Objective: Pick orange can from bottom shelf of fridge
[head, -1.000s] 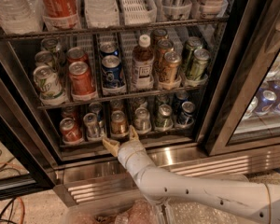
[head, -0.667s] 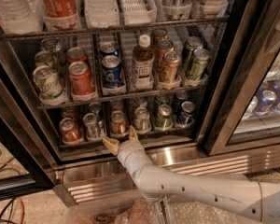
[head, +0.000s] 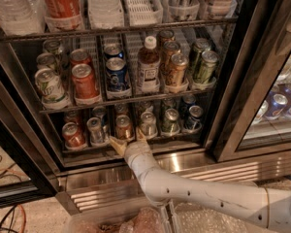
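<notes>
The orange can (head: 123, 126) stands at the front of a middle lane on the bottom shelf (head: 136, 144) of the fridge (head: 233, 81), between a silver can (head: 95, 129) and a grey can (head: 148, 124). A redder can (head: 72, 135) stands further left. My gripper (head: 128, 141) is at the shelf's front edge, just below and in front of the orange can. Its tan fingers (head: 117, 144) are spread open, one on each side of the can's base, not closed on it. The white arm reaches in from the lower right.
The rack above holds a bottle (head: 148, 64), a blue can (head: 116, 74), a red can (head: 84, 81) and bronze cans (head: 175, 69). The black door frame (head: 242, 96) stands to the right, the ribbed steel base (head: 208, 171) below. A clear bin (head: 136, 222) sits at the bottom.
The gripper has edged slightly forward toward the orange can. The cans have not moved.
</notes>
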Controlling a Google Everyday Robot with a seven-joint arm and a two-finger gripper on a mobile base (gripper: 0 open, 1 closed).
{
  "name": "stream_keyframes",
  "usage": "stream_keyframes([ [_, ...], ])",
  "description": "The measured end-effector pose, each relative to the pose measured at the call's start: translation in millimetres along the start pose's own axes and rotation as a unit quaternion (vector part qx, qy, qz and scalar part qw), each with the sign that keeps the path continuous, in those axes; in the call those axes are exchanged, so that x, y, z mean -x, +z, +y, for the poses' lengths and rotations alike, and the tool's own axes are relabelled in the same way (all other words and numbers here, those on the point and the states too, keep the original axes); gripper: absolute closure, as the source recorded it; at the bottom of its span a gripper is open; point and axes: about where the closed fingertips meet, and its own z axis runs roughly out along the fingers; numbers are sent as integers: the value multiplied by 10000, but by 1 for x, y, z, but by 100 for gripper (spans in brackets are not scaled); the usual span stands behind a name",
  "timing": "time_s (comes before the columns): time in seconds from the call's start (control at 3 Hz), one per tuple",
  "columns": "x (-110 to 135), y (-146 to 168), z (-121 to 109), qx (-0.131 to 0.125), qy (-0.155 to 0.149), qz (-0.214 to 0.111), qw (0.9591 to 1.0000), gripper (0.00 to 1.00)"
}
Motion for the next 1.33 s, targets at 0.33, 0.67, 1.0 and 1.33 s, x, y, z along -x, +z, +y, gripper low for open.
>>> stream_keyframes([
  [0.33, 12, 11, -11, -129, -74, -159, 9998, 23],
  [0.67, 15, 16, -10, -110, -48, -201, 9997, 22],
  [1.0, 17, 26, -3, 7, 18, -242, 9997, 23],
  [1.33, 20, 34, 3, 109, 30, -263, 9996, 42],
])
